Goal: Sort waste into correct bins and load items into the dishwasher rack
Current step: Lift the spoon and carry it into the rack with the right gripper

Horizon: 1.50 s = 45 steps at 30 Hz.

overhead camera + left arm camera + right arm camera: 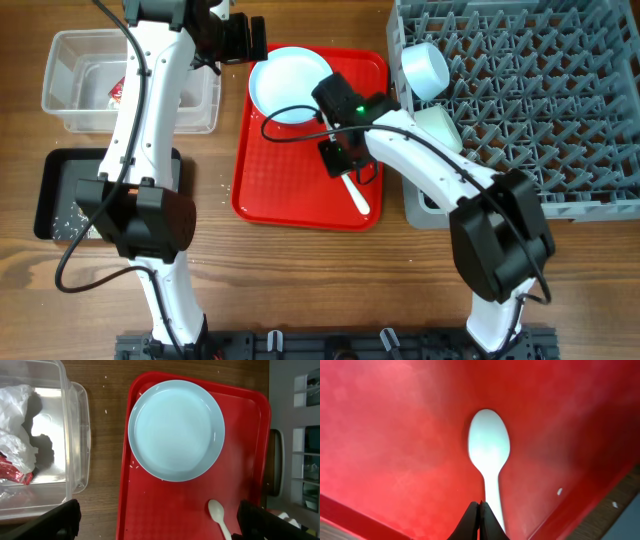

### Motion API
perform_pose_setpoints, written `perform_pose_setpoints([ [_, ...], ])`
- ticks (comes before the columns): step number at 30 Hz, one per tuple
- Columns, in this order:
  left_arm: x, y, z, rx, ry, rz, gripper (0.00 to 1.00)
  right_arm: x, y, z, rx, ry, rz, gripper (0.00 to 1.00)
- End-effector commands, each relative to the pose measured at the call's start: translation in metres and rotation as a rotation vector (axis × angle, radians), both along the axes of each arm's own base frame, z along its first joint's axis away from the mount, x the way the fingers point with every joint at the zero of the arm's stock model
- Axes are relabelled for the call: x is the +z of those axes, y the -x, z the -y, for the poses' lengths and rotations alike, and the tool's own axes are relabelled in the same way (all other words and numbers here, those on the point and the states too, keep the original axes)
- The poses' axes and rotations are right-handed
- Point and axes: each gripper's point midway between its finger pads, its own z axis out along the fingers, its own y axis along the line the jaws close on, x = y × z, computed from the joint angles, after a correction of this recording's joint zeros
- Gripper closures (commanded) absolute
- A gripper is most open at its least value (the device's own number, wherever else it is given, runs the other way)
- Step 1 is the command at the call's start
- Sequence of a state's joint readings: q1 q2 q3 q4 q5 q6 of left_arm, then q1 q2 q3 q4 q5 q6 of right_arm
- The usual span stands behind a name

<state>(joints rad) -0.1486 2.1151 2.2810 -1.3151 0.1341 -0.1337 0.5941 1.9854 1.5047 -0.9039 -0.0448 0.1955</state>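
Observation:
A white plastic spoon [356,192] [217,512] [489,445] lies on the flat red tray [290,190], bowl end toward the pale blue plate [290,85] [175,430]. My right gripper [338,158] [480,505] hangs low over the spoon's handle, shut, fingertips pressed together just left of the handle with nothing between them. My left gripper [258,40] [160,530] hovers open above the tray's far end, holding nothing. The grey dishwasher rack [540,100] holds a pale blue bowl [425,68] and a pale green bowl [440,125]. The clear tub [70,50] holds a red-and-white wrapper [12,472] and white tissue [15,405].
A black tray [45,190] with scattered white rice [70,220] sits at the left, below the clear tub. The rack's near corner stands right beside the red tray's right edge. A few rice grains lie on the wooden table.

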Motion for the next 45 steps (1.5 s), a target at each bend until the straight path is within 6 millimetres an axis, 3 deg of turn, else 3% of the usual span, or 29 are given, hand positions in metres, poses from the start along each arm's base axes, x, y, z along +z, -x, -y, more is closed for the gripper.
perform_pose_setpoints([
  [1,-0.008,-0.001,-0.001,0.007,-0.005,-0.016,0.0,0.006,-0.004,0.0,0.012,-0.006,0.029,0.96],
  [2,-0.008,-0.001,-0.001,0.007,-0.005,-0.016,0.0,0.005,-0.007,0.001,0.01,-0.001,0.042,0.76],
  [3,-0.008,-0.001,-0.001,0.007,-0.005,-0.016,0.0,0.004,-0.011,0.001,0.007,0.004,0.056,0.44],
  [4,-0.008,-0.001,-0.001,0.007,-0.005,-0.016,0.0,0.001,-0.013,0.002,0.01,0.011,0.063,0.26],
  [6,-0.008,-0.001,-0.001,0.007,-0.005,-0.016,0.0,-0.007,-0.014,0.003,0.023,0.026,0.056,0.12],
  [9,-0.008,-0.001,-0.001,0.007,-0.005,-0.016,0.0,-0.033,-0.01,0.007,0.024,0.059,0.006,0.07],
  [12,-0.008,-0.001,-0.001,0.007,-0.005,-0.016,0.0,-0.057,-0.004,0.009,0.026,0.085,-0.041,0.08],
  [14,-0.008,-0.001,-0.001,0.007,-0.005,-0.016,0.0,-0.07,-0.001,0.009,0.028,0.091,-0.07,0.14],
  [18,-0.008,-0.001,-0.001,0.007,-0.005,-0.016,0.0,-0.076,0.0,0.002,0.032,0.067,-0.079,0.39],
  [20,-0.008,-0.001,-0.001,0.007,-0.005,-0.016,0.0,-0.077,0.002,-0.001,0.035,0.051,-0.092,0.58],
  [26,-0.008,-0.001,-0.001,0.007,-0.005,-0.016,0.0,-0.077,0.003,-0.002,0.039,0.048,-0.094,0.96],
  [36,-0.008,-0.001,-0.001,0.007,-0.005,-0.016,0.0,-0.076,0.009,-0.003,0.042,0.035,-0.123,0.96],
  [41,-0.008,-0.001,-0.001,0.007,-0.005,-0.016,0.0,-0.066,0.013,-0.001,0.042,0.043,-0.139,0.96],
  [45,-0.008,-0.001,-0.001,0.007,-0.005,-0.016,0.0,-0.071,0.019,-0.002,0.052,0.049,-0.142,0.96],
])
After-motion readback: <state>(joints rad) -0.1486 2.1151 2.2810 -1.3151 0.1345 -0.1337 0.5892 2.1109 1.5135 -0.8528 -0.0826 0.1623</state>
